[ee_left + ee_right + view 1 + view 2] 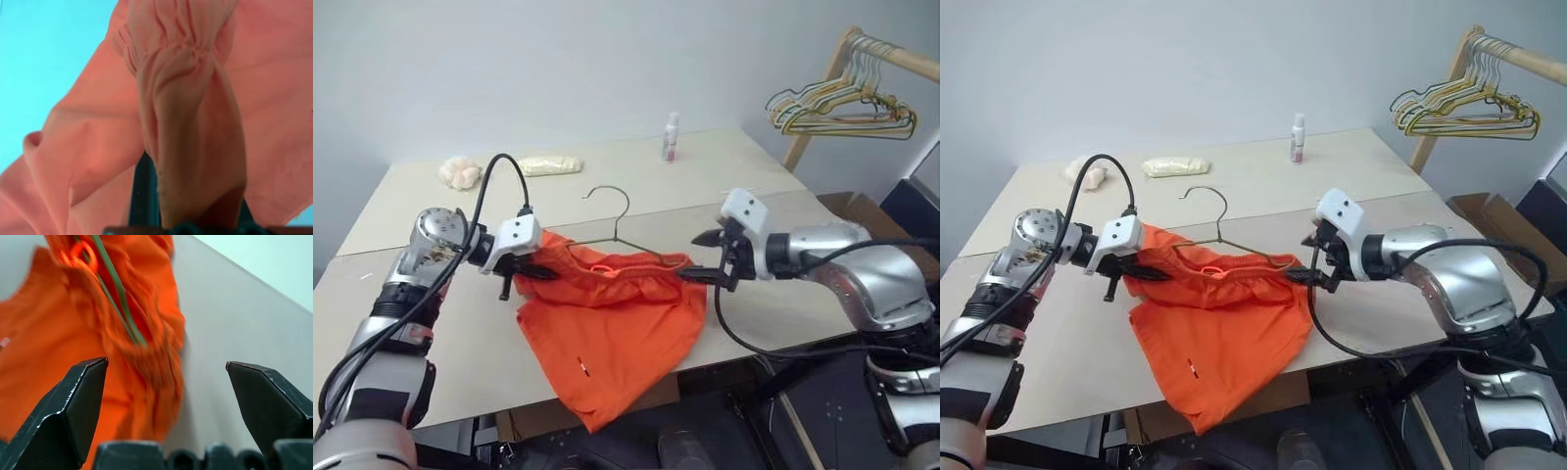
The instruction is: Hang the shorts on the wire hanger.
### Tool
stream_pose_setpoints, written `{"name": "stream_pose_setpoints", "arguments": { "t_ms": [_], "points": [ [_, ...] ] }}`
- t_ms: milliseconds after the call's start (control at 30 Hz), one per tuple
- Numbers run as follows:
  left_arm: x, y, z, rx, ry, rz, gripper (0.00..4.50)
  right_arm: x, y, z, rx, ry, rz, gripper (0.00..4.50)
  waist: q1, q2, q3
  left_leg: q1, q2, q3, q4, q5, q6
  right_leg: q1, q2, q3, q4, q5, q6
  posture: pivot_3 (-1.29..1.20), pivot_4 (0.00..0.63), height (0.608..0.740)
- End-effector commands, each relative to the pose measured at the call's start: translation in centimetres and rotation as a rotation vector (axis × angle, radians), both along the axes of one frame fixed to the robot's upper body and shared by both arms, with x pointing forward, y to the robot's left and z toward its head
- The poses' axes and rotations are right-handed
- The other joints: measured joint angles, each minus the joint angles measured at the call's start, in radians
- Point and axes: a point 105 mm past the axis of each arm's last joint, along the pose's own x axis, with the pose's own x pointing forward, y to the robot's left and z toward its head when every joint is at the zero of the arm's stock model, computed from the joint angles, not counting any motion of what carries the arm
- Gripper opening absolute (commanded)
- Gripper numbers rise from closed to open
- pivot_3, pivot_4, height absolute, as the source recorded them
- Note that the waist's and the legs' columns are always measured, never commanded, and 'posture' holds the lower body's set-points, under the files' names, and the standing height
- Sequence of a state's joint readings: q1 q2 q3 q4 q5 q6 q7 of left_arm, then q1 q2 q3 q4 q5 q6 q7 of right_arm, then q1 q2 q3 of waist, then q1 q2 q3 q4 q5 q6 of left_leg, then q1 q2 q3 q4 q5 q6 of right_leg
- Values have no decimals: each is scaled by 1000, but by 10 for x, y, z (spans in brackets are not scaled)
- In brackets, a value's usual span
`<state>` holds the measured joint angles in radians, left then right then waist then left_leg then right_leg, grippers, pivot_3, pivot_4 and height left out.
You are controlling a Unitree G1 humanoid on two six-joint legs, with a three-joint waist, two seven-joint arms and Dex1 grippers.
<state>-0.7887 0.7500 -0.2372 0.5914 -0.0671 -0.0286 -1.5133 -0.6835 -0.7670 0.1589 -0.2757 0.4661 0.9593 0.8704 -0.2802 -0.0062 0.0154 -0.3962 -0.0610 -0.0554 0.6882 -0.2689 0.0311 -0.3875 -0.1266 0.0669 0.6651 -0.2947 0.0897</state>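
1. The shorts [607,328] hung over the table's [401,323] front edge, waistband raised.
2. The wire hanger [619,230] ran into the waistband, hook upward.
3. The left gripper [540,271] pinched the waistband's corner.
4. The right gripper [708,257] stood spread beside the other corner.

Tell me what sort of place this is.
Probably a lab or test room set up for laundry practice, not a home. A plain pale table stands against a bare wall, a wooden rack holds a bunch of yellow and green hangers, and a cardboard box sits on the floor beside the table.
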Motion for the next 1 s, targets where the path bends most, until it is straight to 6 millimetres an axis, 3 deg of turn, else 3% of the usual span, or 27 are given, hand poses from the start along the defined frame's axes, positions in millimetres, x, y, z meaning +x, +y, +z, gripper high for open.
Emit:
{"name": "stream_pose_setpoints", "arguments": {
  "t_ms": [33,233,367,667,767,1000],
  "points": [
    [4,-5,18,12,-75,-33,0,0,19,33,44,-98,83,4482,-4,0,0,0,0,0,0,0,0,0,0,0,0,0,0,-237,0,740],
    [7,-7,18,16,-80,-37,0,0,64,34,48,-97,200,4482,-11,0,0,0,0,0,0,0,0,0,0,0,1,0,0,-240,0,740],
    [9,-9,19,11,-87,-35,0,6,71,29,32,-97,205,4482,-9,0,0,-1,0,-1,1,0,0,-1,0,0,5,0,0,-228,0,740],
    [8,-5,18,25,-91,-34,0,6,12,29,-55,-81,110,4482,-1,0,0,-2,-2,-3,6,-1,2,-1,-1,-2,7,0,0,-221,0,740],
    [8,-3,17,43,-93,-35,0,1,-8,15,-125,-23,85,4482,0,0,0,-2,-1,-3,5,-1,2,-1,-1,-2,7,0,0,-221,0,740],
    [14,2,12,134,-120,-44,0,0,-8,-21,-252,74,98,4482,-10,0,0,-2,1,-1,5,-1,2,-1,1,-2,0,0,0,-221,0,740]
  ]
}}
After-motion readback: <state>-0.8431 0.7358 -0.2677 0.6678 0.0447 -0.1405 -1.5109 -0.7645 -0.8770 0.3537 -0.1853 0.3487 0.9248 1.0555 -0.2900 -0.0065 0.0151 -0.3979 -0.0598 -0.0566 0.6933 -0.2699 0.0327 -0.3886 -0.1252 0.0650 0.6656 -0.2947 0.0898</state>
